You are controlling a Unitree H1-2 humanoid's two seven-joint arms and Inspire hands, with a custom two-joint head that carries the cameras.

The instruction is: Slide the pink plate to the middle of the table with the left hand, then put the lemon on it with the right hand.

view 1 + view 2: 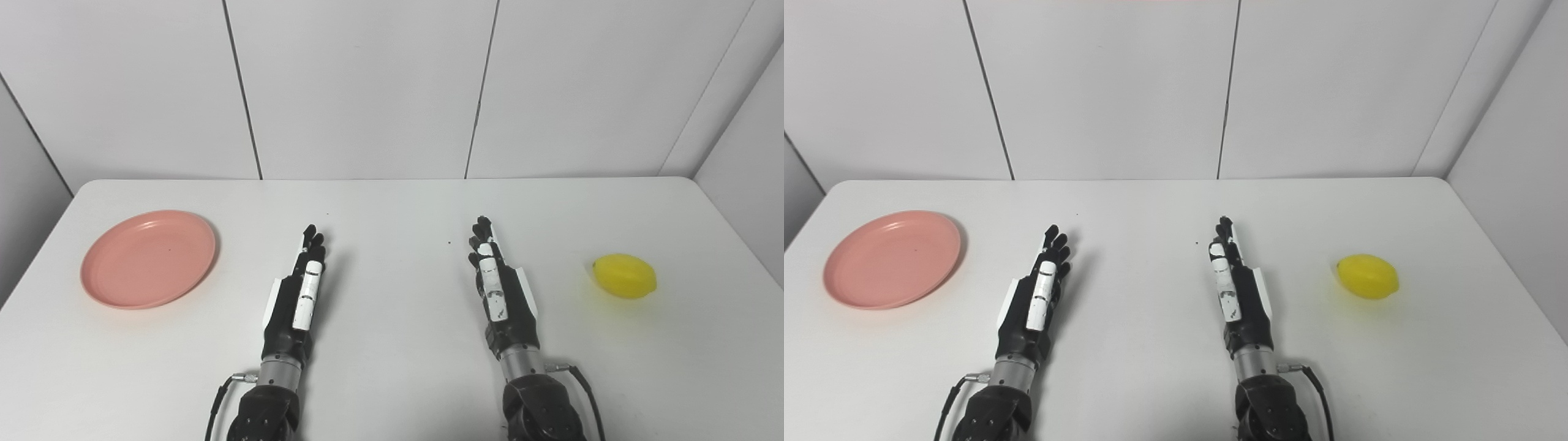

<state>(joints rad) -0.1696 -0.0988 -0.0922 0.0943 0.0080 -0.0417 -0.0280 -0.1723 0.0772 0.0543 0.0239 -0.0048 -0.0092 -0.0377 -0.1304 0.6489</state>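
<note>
White counter (392,202): spans scene, bare middle between both arms. Pink plate (148,258): far left of counter, flat, empty, well apart from left hand. Left hand (297,297): left of centre, low over counter, fingers (312,242) extended straight, close together, holding nothing. Right hand (499,288): right of centre, same pose, fingers extended, empty. Lemon (625,275): right side of counter, lying on side, apart from right hand.

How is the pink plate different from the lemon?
The pink plate is flat, round and wide; the lemon is a small, plump oval. The plate is pink, the lemon yellow. The plate lies at the table's left, the lemon at its right. Both rest on the white table, untouched.
</note>
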